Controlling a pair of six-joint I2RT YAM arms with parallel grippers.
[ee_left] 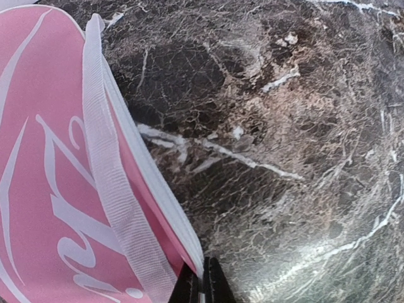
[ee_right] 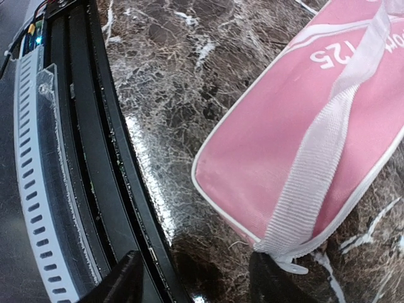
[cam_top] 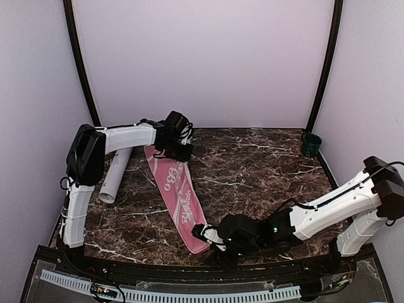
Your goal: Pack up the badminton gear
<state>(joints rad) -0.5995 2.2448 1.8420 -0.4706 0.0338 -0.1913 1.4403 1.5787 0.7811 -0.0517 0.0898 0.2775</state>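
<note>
Pink racket-shaped fabric bag (cam_top: 177,189) with white lettering lies flat on the dark brown marble-veined tabletop (cam_top: 265,170). It runs diagonally, from its far end near the back left to its near end by the front edge at centre. Its flap looks closed, and nothing inside it shows.

Left of the bag, a long white cardboard tube (cam_top: 115,177) lies on the table. It sits partly under the left arm, with its open end towards the front.

The left gripper (cam_top: 182,151) sits at the bag's far end. In the left wrist view its fingers (ee_left: 214,287) are pressed together, with a sliver of the bag's white-piped edge pinched between them.

The right gripper (cam_top: 207,235) is low at the bag's near end. Its jaws stand apart and hold nothing, and the bag's rounded corner is just beyond them.

A small dark green cup (cam_top: 310,144) stands upright in the far right corner, well apart from everything else.

A white webbing strap (ee_right: 322,158) runs the length of the bag. It ends in a small white tab (ee_right: 287,265) just beside one right finger (ee_right: 271,281).
</note>
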